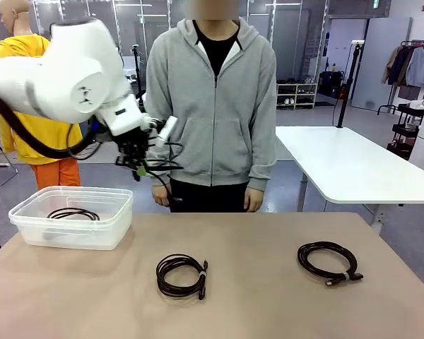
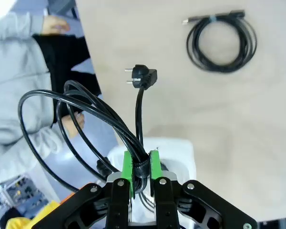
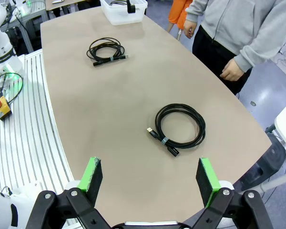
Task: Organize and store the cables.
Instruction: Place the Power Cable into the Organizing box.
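My left gripper [image 1: 143,167] hangs in the air just right of and above the clear plastic bin [image 1: 71,236], shut on a loose coil of black cable [image 1: 166,166]. In the left wrist view the green pads [image 2: 127,167] pinch the banded bundle [image 2: 141,167], and its plug [image 2: 142,76] dangles free. One coiled cable [image 1: 72,213] lies inside the bin. Two more coiled cables rest on the table: one mid-table [image 1: 180,275] [image 3: 107,50], one to the right [image 1: 328,261] [image 3: 180,123] [image 2: 221,43]. My right gripper [image 3: 150,174] is open above the table's edge, short of the right cable.
A person in a grey hoodie [image 1: 212,106] stands at the far side with hands hanging at the table edge [image 3: 231,71]. A white table [image 1: 346,162] stands behind on the right. A red stop button [image 3: 1,106] sits beside the table. The bin [image 3: 124,13] is at the far end.
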Controlling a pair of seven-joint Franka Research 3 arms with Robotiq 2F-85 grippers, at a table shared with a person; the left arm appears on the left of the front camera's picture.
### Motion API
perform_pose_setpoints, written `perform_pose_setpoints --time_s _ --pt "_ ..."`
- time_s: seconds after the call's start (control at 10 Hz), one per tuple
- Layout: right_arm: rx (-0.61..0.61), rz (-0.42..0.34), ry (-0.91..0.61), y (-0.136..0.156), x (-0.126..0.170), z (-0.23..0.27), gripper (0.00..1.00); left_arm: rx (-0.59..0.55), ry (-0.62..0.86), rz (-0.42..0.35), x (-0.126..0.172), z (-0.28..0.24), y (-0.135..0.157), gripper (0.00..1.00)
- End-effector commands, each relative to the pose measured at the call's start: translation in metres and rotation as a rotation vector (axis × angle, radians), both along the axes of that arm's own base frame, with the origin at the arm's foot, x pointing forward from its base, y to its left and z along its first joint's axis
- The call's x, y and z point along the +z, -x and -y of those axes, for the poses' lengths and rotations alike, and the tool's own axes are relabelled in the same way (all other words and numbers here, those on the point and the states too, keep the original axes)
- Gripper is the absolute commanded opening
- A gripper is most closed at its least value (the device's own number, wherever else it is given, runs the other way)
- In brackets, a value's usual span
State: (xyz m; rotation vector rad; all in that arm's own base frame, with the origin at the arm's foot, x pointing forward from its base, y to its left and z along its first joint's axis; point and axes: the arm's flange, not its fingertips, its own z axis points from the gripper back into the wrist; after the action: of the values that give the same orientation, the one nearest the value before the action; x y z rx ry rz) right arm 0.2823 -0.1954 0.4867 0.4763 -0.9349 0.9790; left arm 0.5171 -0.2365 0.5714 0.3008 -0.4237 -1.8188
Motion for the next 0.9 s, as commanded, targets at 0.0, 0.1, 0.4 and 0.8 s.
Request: perform_pose_setpoints --time_s 0.0,0.1,0.4,0.8 --pt "-0.005 0.003 -0.006 0.002 0.001 -0.002 1.00 0.073 0.005 0.045 -0.003 -0.034 0.010 0.17" --pt "-0.005 0.003 -0.006 0.002 0.001 -0.002 1.00 0.080 0.005 0.056 0.001 -0.056 0.011 0.17" --pt "-0.005 0.003 -0.006 0.002 0.001 -0.002 1.00 0.179 0.002 0.032 0.004 -0.127 0.001 0.17" --pt "-0.005 0.003 -0.006 0.002 0.001 -0.002 1.00 0.318 0.047 0.010 -0.016 -0.179 -0.024 0.17"
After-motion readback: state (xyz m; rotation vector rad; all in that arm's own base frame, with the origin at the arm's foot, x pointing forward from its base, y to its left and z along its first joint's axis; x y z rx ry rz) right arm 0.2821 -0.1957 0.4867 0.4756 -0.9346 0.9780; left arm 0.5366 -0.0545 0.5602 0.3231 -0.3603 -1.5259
